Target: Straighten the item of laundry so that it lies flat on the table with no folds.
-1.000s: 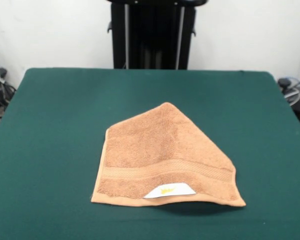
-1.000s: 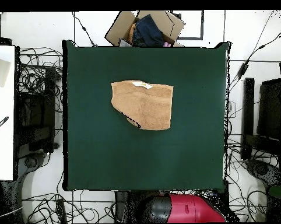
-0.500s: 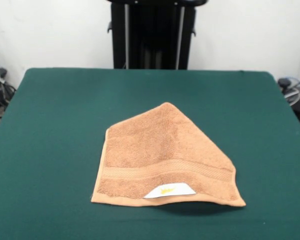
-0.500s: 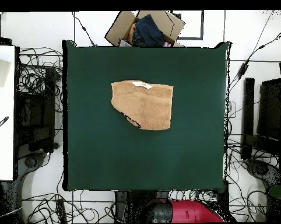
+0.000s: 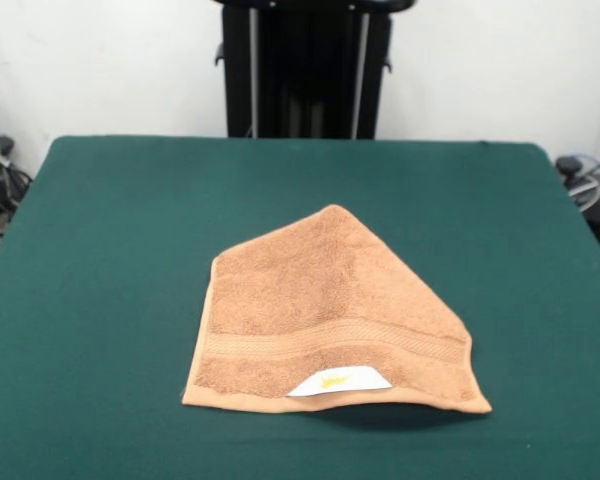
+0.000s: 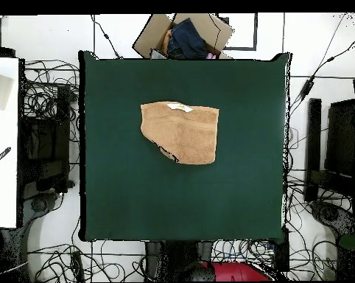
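Overhead view shows the towel (image 6: 182, 131) lying near the middle of the green counter (image 6: 232, 191), a little toward the edge farthest from my base and well clear of all four edges. My gripper is not in either view, so I cannot tell whether it is wide or narrow; only a bit of my red arm (image 6: 236, 271) shows past the counter's edge on my side.

From the front, the towel (image 5: 325, 315) is not flat: one corner appears folded under, giving a slanted edge that rises to a peak. The woven band and the white label (image 5: 338, 383) sit along the straight hem. That hem lifts slightly near the label, with a shadow beneath.

To do this well, I judge I should pinch only the bottom layer at the tip of the folded flap, lift it low, and draw it outward along the fold's diagonal. Grabbing both layers would just drag the whole towel.
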Controlling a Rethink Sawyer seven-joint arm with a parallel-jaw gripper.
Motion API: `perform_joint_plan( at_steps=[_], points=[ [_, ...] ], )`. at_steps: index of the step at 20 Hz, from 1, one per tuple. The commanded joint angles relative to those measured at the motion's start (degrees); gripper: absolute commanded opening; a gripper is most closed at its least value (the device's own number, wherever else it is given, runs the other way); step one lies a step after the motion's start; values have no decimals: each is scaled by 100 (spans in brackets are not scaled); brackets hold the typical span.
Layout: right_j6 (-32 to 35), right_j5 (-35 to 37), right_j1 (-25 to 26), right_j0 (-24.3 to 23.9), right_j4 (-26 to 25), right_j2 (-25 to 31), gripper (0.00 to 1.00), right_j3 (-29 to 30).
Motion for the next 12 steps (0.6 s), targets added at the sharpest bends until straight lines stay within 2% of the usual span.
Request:
perform_joint_plan(
  at_steps=[1,6,12],
  points=[
    [1667,-942,666,270,-431,-517,100,-156],
    [1560,-1042,780,375,-537,-797,100,-158],
    [1575,-1461,1214,506,-737,-1206,100,-199]
  ],
)
